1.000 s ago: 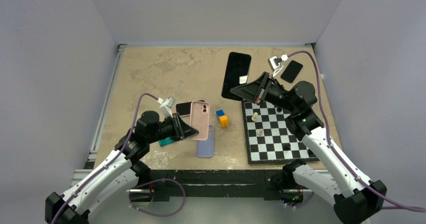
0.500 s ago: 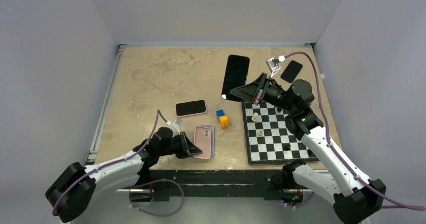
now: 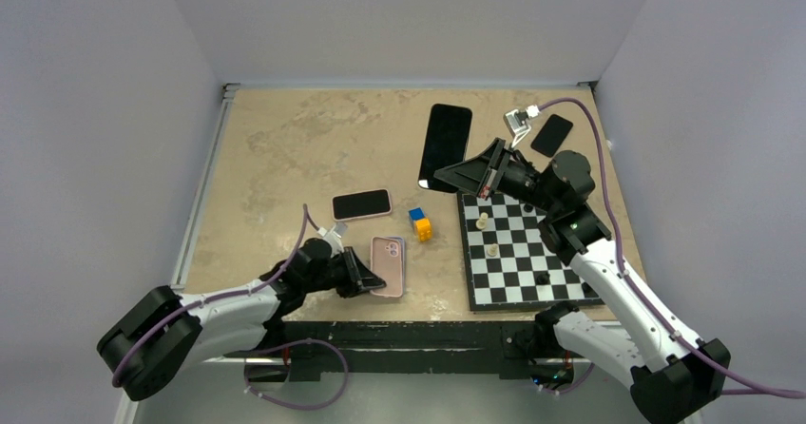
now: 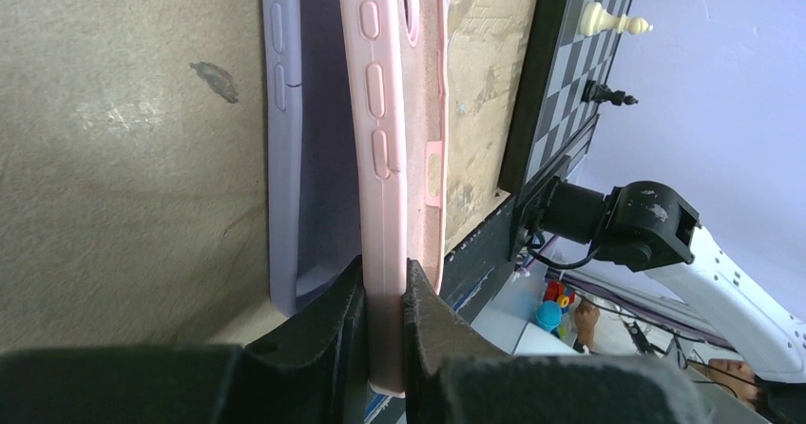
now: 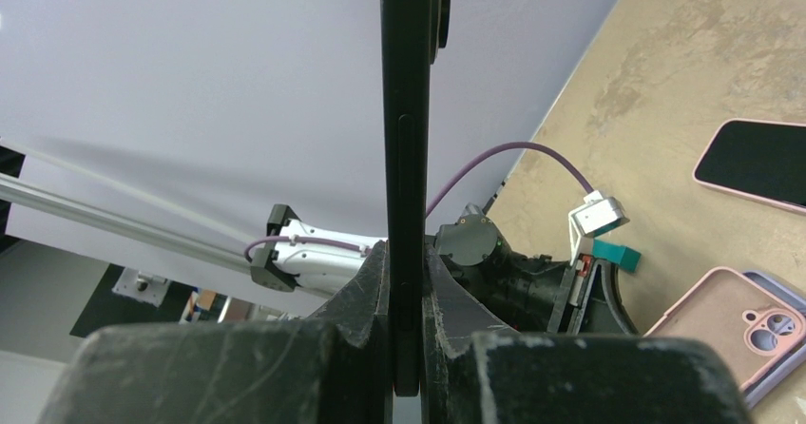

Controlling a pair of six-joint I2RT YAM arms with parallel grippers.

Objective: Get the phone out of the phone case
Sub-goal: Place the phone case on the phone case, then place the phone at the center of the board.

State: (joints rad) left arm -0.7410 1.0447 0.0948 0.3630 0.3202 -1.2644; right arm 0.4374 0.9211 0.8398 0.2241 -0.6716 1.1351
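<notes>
At the table's near edge, the left gripper pinches one end of the pink phone case, likely light and bendy, against a lavender case, while the right gripper clamps the black phone, seemingly stiff, slick and breakable, aloft over the far middle by its flat faces.

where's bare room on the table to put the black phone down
The far left of the table is bare, bordered by the left rail, the raised black phone and the pink phone. Crowded: the near middle around the pink case, the blocks, and the chessboard.
</notes>
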